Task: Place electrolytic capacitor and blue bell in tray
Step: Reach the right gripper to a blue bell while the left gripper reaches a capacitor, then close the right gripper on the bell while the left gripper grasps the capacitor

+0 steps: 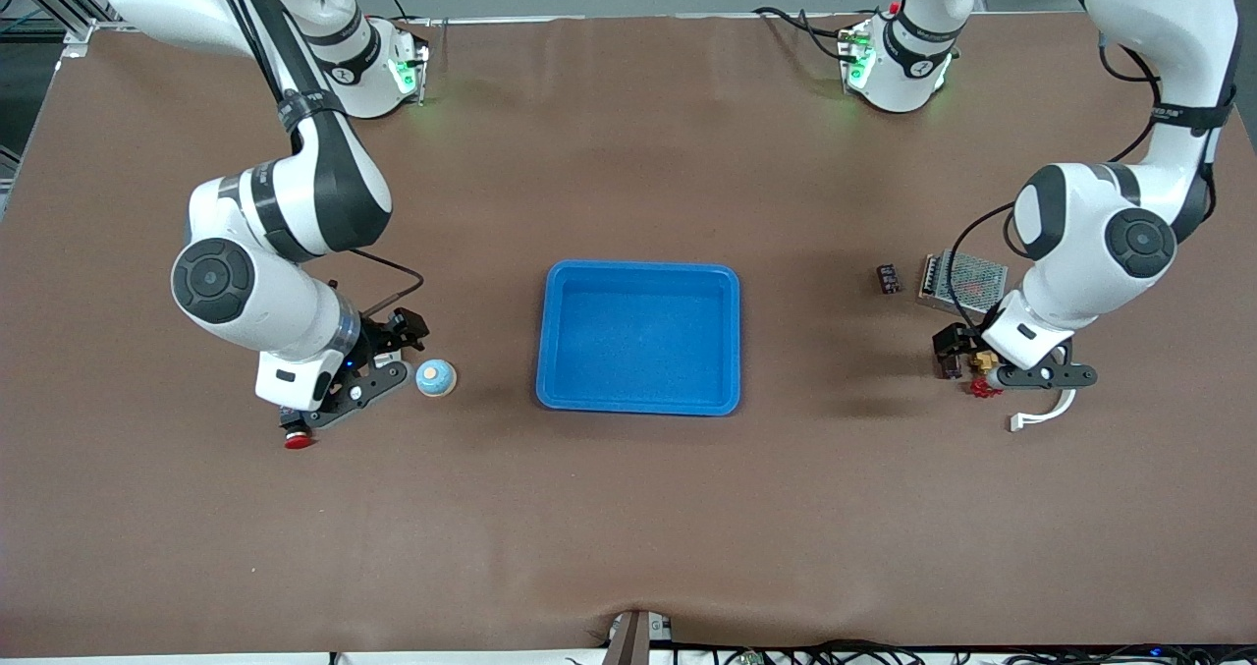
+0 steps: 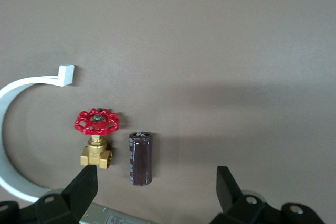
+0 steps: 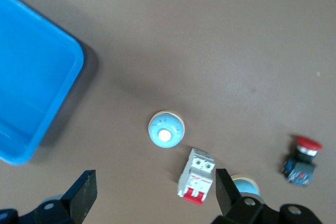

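Both grippers wide open, nothing held; tray [image 1: 638, 337] between them.
Left gripper [image 2: 156, 183] over capacitor [image 2: 140, 158], valve [image 2: 97, 139] beside. Right gripper [image 3: 155, 195] near bell [image 3: 166, 129]; its wrist view alone shows a breaker [image 3: 197, 176].

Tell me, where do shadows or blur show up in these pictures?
Front view: soft, even light; the arms cast dim shadows on the table beside the tray. Left wrist view: a broad shadow band above the sharp capacitor. Right wrist view: the tray throws a dark edge shadow.
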You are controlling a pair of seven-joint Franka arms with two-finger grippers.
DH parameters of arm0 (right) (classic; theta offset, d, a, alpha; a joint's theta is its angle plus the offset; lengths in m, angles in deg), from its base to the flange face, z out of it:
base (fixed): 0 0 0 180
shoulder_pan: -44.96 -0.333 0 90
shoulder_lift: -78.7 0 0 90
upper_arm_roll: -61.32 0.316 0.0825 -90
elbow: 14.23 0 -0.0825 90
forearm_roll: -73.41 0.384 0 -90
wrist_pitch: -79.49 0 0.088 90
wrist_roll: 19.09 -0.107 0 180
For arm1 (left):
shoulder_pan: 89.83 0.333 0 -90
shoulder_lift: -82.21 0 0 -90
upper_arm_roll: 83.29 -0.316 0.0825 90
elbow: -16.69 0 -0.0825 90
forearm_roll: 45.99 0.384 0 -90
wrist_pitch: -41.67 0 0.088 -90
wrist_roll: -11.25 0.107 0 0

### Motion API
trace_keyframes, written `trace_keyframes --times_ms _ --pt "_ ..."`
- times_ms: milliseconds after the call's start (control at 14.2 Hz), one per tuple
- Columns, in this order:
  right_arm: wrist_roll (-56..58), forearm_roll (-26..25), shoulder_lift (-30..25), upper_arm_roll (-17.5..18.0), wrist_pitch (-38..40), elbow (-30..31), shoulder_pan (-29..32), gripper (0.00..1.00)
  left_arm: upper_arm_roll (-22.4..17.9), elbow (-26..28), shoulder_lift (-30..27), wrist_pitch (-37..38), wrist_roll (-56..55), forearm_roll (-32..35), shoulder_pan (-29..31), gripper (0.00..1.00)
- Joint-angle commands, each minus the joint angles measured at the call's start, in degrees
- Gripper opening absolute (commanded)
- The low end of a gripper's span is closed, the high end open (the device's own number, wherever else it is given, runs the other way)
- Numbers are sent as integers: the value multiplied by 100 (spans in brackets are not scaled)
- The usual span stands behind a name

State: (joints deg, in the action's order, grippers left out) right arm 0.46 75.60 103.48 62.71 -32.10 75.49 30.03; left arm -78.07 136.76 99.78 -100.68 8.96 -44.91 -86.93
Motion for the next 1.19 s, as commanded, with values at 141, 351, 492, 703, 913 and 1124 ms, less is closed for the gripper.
trace_keyframes --times_ms 141,351,492,703,913,1124 --pt "1479 -281 159 -16 -64 -51 122 100 -30 219 281 -407 -140 58 9 100" --pt "1842 -272 291 -16 -187 54 219 100 -48 219 475 -644 -131 147 105 100" --pt "1842 -272 282 -16 -441 308 219 100 -57 219 598 -828 -131 147 123 100" --pt "1833 -211 282 -7 -977 747 210 100 -57 219 712 -987 -131 155 123 100" --pt "1816 -202 291 2 -1329 994 158 100 -57 236 791 -1066 -131 147 123 100" --pt "1737 -184 300 2 -1628 1214 61 100 -65 245 862 -1154 -131 155 123 100"
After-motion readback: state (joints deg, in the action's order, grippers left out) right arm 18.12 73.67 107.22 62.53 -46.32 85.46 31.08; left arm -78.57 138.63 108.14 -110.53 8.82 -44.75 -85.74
